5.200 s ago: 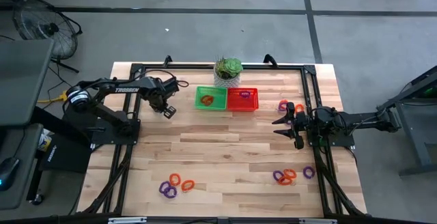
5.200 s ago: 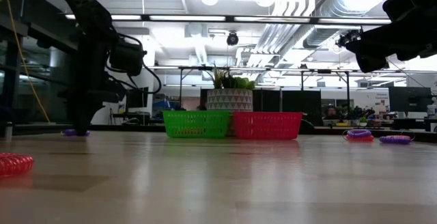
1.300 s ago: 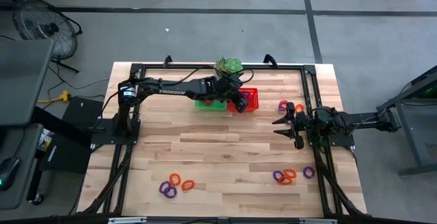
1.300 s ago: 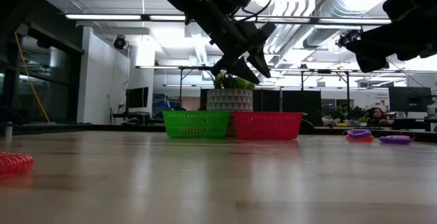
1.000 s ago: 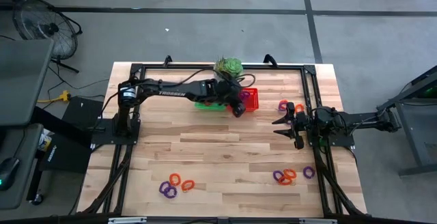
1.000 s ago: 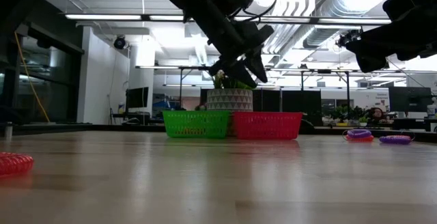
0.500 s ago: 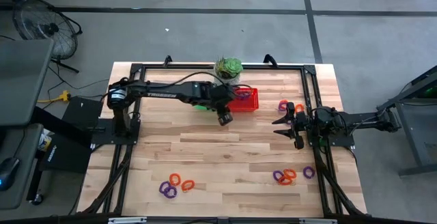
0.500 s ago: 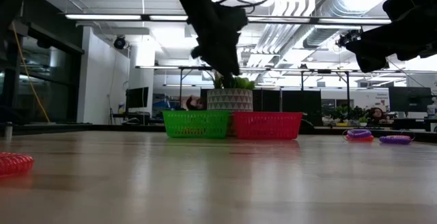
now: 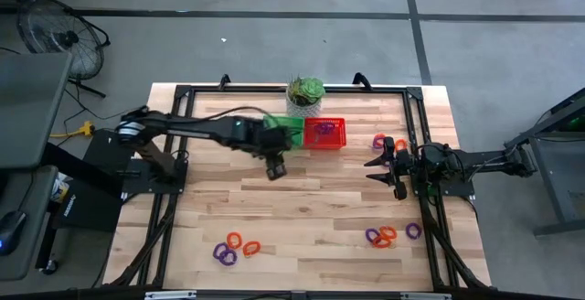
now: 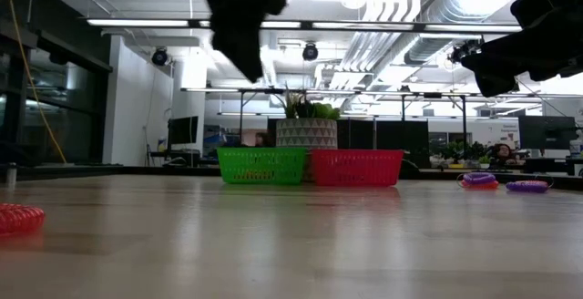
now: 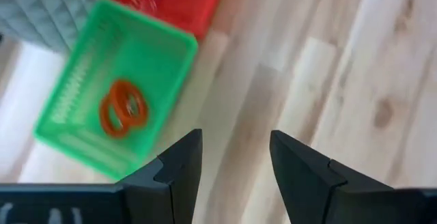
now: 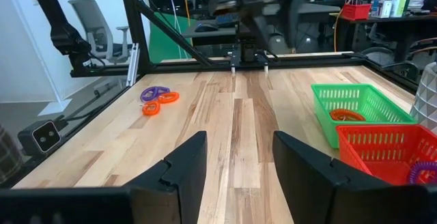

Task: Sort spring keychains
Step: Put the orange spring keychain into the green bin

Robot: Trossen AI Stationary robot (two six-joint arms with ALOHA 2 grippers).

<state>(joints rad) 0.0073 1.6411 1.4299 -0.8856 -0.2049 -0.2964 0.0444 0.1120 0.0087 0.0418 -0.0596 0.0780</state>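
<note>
My left gripper (image 9: 274, 169) hangs open above bare wood, just on the near side of the green basket (image 9: 287, 124); nothing is between its fingers (image 11: 235, 157). The green basket (image 11: 116, 108) holds orange spring keychains (image 11: 124, 108). The red basket (image 9: 325, 133) beside it holds two purple ones (image 9: 322, 128). More orange and purple spring keychains lie on the table in clusters at the near left (image 9: 236, 247), near right (image 9: 388, 236) and right (image 9: 384, 142). My right gripper (image 9: 372, 171) waits open at the right side, pointing level.
A potted plant (image 9: 305, 94) stands behind the two baskets at the far edge. A black frame (image 9: 183, 94) runs along the table's sides. Bare wood lies across the middle of the table (image 9: 302, 199).
My left gripper has drawn back from over the red basket toward the table's left and near edge, past the green basket, rising a little and rolling at the wrist. It has gone from closed to open.
</note>
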